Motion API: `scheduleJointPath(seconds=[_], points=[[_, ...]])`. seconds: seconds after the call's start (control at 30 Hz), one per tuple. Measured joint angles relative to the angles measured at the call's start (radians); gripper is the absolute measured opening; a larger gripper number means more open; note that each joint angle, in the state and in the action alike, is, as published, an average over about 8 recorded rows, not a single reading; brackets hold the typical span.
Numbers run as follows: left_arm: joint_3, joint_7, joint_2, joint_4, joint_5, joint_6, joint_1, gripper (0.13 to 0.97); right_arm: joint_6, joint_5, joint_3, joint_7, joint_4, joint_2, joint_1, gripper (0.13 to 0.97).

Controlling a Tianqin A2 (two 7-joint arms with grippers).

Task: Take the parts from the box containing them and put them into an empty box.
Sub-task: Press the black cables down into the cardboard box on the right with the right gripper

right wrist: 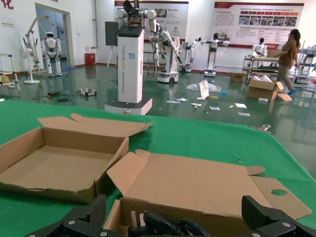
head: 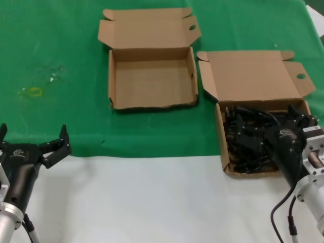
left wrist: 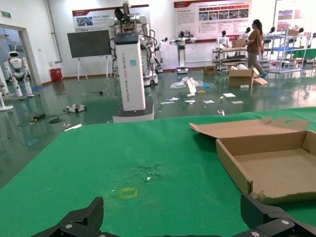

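Currently right gripper (head: 298, 117), jaws spread, sits over tangled power cords (head: 248, 139) directly beneath (left gripper (head: 48, 147) parked, released); pinch one plug only.

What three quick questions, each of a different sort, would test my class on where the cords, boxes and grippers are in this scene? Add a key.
1. True or false: the power cords lie in the wavy-rimmed box.
2. Which gripper is over the cords: A left gripper, B right gripper?
3. Fill in: the left gripper's fingers are ____.

Key: 1 false, they fill the straight-rimmed box; 2 B; 3 open.
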Motion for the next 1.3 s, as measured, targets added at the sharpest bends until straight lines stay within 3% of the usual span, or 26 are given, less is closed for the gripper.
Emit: scheduleJointPath(seconds=[0.93, 1.3], points=[[0.000, 0.000, 0.000, 0.000, 0.000, 0.000, 0.000, 0.953, 0.000, 0.000, 0.000, 0.000, 0.000, 0.000, 0.000, 0.966], [0.000, 0.000, 0.000, 0.000, 0.000, 0.000, 0.000, 0.834, 0.009, 0.001, -0.008, 0.002, -0.007, 0.000, 0.008, 0.966]])
